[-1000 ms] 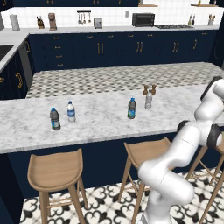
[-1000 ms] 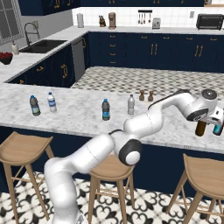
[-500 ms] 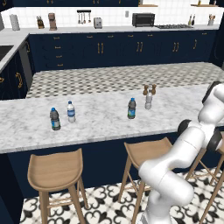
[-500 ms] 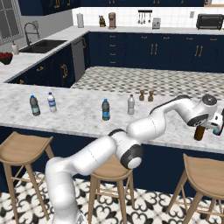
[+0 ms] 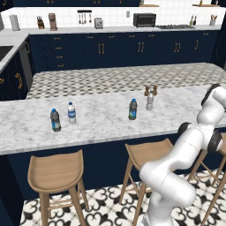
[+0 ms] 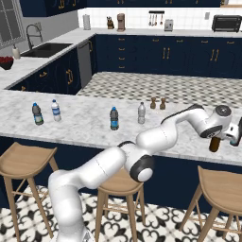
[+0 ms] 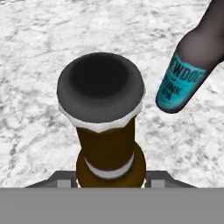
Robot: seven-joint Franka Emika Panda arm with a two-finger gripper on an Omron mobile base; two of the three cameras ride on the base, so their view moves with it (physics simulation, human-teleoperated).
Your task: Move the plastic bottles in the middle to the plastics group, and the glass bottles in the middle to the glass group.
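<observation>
At the far right end of the tabletop (image 6: 94, 124), the brown bottle (image 7: 104, 127) stands upright between the jaws, neck toward the camera, apparently clamped. Just beside it stands the teal-labelled glass bottle (image 7: 187, 74), so release looks close.

The tabletop (image 7: 39, 87) is grey-veined white marble, smooth and matt. The brown bottle (image 7: 106, 144) looks like glossy dark glass under a matt black cap. The bottle beside it (image 7: 192, 61) is dark glass with a glossy teal label. The stools (image 5: 55, 170) are pale wood
</observation>
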